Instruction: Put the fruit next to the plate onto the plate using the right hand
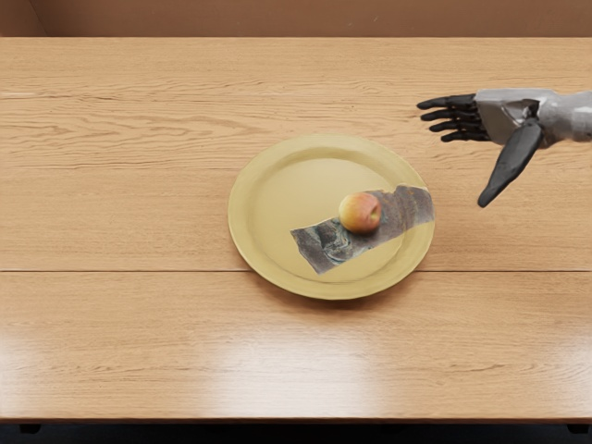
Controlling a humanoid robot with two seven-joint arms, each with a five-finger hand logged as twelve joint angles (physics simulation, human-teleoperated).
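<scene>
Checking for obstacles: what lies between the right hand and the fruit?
In the head view, only bare tabletop, the plate rim and a grey mottled sheet separate the right hand from the fruit.

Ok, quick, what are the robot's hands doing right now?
Black-fingered right hand: open, holding nothing.
Left hand: out of the picture, so it cannot be told.

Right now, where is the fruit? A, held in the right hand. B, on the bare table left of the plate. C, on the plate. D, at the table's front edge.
C: the fruit rests on the yellow plate, and the right hand hangs open and empty off the plate's upper right.
</scene>
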